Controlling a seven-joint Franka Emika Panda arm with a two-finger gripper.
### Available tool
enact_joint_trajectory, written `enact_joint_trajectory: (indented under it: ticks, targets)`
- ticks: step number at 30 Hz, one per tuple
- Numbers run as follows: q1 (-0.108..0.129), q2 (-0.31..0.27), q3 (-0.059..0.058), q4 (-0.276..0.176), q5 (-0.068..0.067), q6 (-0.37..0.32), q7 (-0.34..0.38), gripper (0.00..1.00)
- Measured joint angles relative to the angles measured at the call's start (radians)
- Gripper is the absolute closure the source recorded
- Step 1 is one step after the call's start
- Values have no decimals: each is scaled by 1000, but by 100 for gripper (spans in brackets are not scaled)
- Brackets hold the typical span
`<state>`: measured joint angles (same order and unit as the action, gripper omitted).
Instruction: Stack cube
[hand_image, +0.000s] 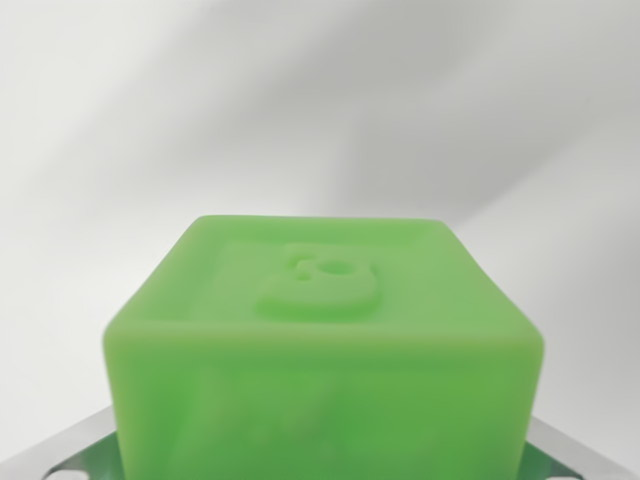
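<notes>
A green cube (325, 345) fills the lower half of the wrist view, very close to the camera. Its top face carries a raised emblem with a small hole. My gripper (320, 455) is shut on the cube: one silver finger (65, 455) shows at the bottom left corner and the other at the bottom right, each against a side of the cube. The fingertips themselves are hidden behind the cube. No second cube is in view.
Behind the cube lies a plain white surface (320, 110) crossed by soft grey shadows.
</notes>
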<state>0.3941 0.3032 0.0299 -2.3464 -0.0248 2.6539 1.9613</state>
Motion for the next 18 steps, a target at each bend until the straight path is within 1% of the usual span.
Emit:
enact_joint_trajectory:
  ticks: [6, 9, 18]
  targets:
    - [0, -49, 1, -2, 3, -46, -3, 100]
    - [-3, -57, 1, -2, 5, -52, -16, 100]
    - [-36, -51, -1, 2, 6, -54, -84, 100]
